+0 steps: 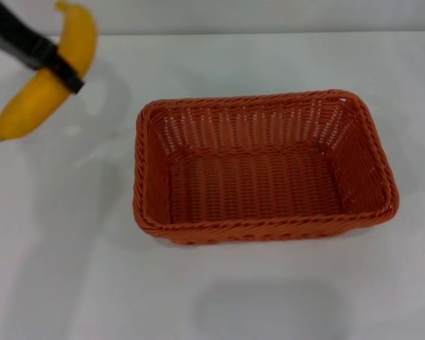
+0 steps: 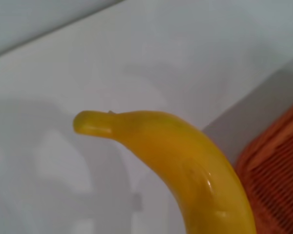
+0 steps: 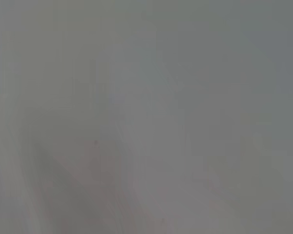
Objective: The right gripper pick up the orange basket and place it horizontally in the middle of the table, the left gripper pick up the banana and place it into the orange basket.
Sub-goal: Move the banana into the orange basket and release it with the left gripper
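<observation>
A pale wall [image 1: 269, 14] seems to run behind the far edge, nothing else.

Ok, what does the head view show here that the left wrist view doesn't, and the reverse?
Only the head view shows the whole orange basket, empty and lying horizontally mid-table, and the left gripper clamped across the banana's middle, holding it above the table to the basket's left. Only the left wrist view shows the banana's blunt end close up, with its shadow on the table below. Both share the banana, the white table and the basket, though the wrist view catches just one woven corner. The right gripper appears in neither.
</observation>
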You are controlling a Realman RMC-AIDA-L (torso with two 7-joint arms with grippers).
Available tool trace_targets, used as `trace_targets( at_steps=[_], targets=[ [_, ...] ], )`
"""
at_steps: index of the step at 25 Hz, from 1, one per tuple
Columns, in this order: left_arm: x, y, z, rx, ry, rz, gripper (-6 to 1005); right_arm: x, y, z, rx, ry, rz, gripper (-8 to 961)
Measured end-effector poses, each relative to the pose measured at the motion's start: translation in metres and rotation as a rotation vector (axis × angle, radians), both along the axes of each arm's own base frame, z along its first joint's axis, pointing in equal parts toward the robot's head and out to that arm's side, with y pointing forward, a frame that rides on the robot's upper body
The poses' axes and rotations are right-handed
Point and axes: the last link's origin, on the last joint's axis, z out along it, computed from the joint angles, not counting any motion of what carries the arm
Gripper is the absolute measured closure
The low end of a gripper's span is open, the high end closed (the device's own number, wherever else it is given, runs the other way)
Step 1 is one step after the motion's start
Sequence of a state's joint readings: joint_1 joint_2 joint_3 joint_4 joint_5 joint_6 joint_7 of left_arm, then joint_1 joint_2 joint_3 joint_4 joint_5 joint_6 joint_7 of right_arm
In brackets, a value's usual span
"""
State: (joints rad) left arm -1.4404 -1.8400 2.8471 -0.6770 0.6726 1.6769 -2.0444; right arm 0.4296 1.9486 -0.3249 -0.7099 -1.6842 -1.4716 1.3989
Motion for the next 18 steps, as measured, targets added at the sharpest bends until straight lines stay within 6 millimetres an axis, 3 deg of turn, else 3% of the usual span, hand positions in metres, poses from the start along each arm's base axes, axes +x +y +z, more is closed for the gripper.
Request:
trace_targets(
  at_steps=[3,6,7,8,14,18],
  targets=[
    [0.028,0.004,-0.018,-0.069,-0.018,-0.082,442,-0.003,0.003,0.0,0.001,-0.007,0.009,507],
    [0.061,0.003,-0.05,-0.155,-0.024,-0.175,428,-0.006,0.007,0.002,0.006,-0.017,0.018,507],
    [0.082,-0.001,-0.071,-0.206,-0.022,-0.233,424,-0.006,0.007,0.002,0.006,-0.017,0.018,507],
    [0.082,-0.001,-0.071,-0.206,-0.022,-0.233,419,-0.008,0.009,0.003,0.011,-0.027,0.029,507],
    [0.136,-0.013,-0.128,-0.289,0.003,-0.389,392,-0.012,0.012,0.003,0.011,-0.039,0.043,506],
    [0.155,-0.029,-0.16,-0.392,0.0,-0.418,374,-0.011,0.012,0.005,0.012,-0.043,0.046,506]
  ],
)
